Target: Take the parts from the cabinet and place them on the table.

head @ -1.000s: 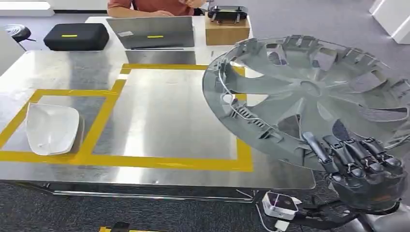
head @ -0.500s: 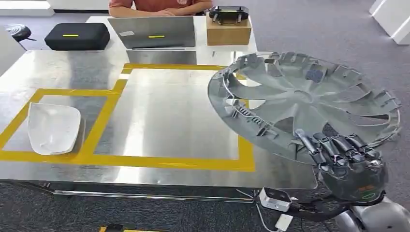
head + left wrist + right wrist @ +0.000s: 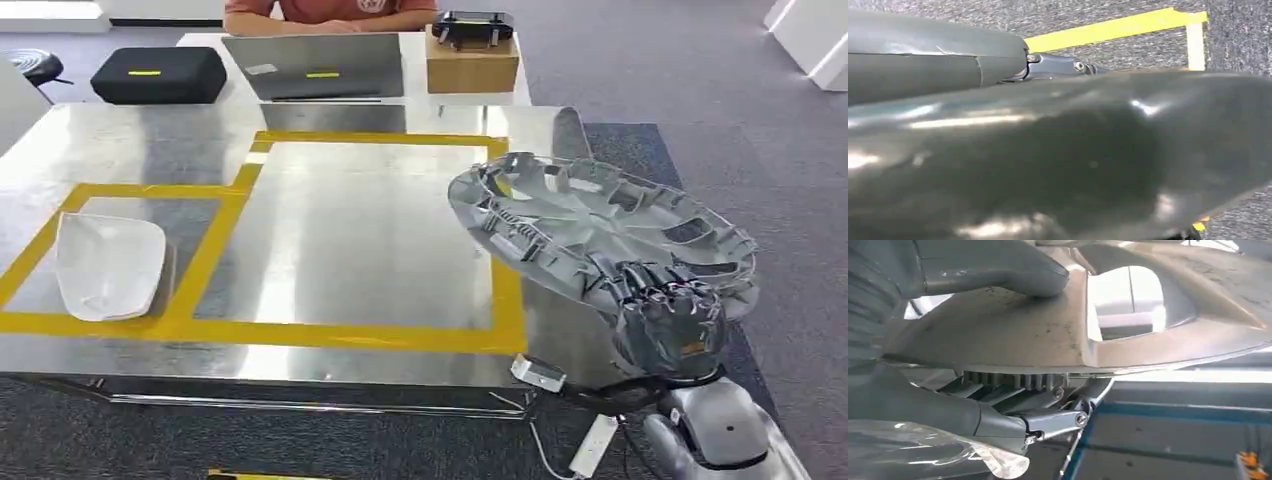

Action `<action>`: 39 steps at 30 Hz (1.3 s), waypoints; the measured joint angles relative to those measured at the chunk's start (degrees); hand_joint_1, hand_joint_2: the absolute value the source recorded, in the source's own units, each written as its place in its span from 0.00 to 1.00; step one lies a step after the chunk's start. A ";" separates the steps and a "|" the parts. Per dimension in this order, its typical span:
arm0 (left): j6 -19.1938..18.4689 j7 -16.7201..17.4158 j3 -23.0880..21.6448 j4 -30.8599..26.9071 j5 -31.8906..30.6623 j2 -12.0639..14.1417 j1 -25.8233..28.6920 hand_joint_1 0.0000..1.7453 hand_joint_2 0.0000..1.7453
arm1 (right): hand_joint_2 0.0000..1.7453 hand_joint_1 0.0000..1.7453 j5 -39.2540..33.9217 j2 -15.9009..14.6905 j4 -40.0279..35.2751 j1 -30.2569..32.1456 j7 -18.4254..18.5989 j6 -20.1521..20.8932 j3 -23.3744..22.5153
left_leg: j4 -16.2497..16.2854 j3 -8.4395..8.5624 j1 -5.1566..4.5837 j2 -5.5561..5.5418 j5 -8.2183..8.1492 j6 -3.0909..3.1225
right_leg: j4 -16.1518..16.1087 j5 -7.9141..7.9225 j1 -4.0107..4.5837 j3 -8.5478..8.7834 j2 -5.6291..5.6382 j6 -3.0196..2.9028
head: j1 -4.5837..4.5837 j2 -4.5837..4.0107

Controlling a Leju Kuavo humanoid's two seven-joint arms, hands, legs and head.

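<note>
On the left of the tabletop [image 3: 330, 360], a white moulded part [image 3: 108, 265] is seen lying inside the smaller yellow-taped box [image 3: 225, 225], already set down. Beside it, the larger yellow-taped square [image 3: 508, 310] is judged to be the place meant for the next part, and its shiny surface is bare. Beyond it, at the far edge, a black case [image 3: 158, 75], a laptop [image 3: 312, 67] and a cardboard box [image 3: 471, 62] are ranged in front of a seated person [image 3: 330, 14]; these should be left undisturbed.

To the right, the grey wheel cover [image 3: 590, 225] is held tilted, inner side up, over the right edge of the tabletop and partly overhanging it, its lower rim nearest the robot. It is gripped at that near rim by the right hand [image 3: 668, 318]; in the right wrist view the thumb [image 3: 993, 267] is seen pressed on one face of the wheel cover [image 3: 1048, 335] with the fingers [image 3: 1048, 422] closed under the other.

For the step to be done well, the cover should be carried further left until it sits over the large square, then levelled so that its far rim is not caught on the tabletop first. The grip should be kept firm until the cover is borne by the surface, since a wide, light disc held at one edge is likely to swing or slip.

Of the left hand, it cannot be told whether it is open or closed; its wrist view is taken up by a dark blurred surface
</note>
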 joint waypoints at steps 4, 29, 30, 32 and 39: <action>0.11 -0.37 0.00 0.89 -0.28 0.00 -0.09 0.00 0.00 | 1.00 1.00 -0.59 -0.52 4.32 -1.66 3.69 0.00 2.05 | 0.00 -0.03 -0.01 -0.08 0.00 0.00 | 0.00 0.00 0.00 0.00 -0.07 0.00 | 0.02 0.00; 0.81 -0.44 0.02 3.04 -2.12 0.28 -0.86 0.00 0.00 | 1.00 1.00 0.04 -3.06 15.76 -13.15 7.84 -0.02 14.17 | 0.03 -0.07 -0.02 -0.07 0.02 0.00 | 0.01 0.04 -0.01 -0.05 -0.03 0.00 | 0.02 -0.02; 0.87 -0.44 0.02 3.15 -2.14 0.31 -1.00 0.00 0.00 | 1.00 1.00 0.07 -3.08 15.80 -14.15 8.06 -0.02 15.65 | 0.03 -0.06 -0.02 -0.07 0.02 0.00 | 0.01 0.04 -0.01 -0.06 -0.03 -0.01 | -0.02 0.00; 0.87 -0.44 0.02 3.32 -2.14 0.41 -1.30 0.00 0.00 | 1.00 1.00 0.09 -3.08 15.87 -16.17 8.13 -0.02 18.55 | 0.03 -0.06 -0.01 -0.07 0.02 0.00 | 0.01 0.04 -0.01 -0.07 -0.03 -0.01 | 0.00 -0.02; 0.87 -0.44 0.02 3.69 -2.16 0.57 -1.69 0.00 0.00 | 1.00 1.00 0.09 -3.08 15.89 -18.72 7.75 -0.04 22.91 | 0.02 -0.11 -0.01 -0.11 0.02 0.00 | 0.01 0.01 0.00 -0.07 -0.10 -0.01 | 0.00 -0.02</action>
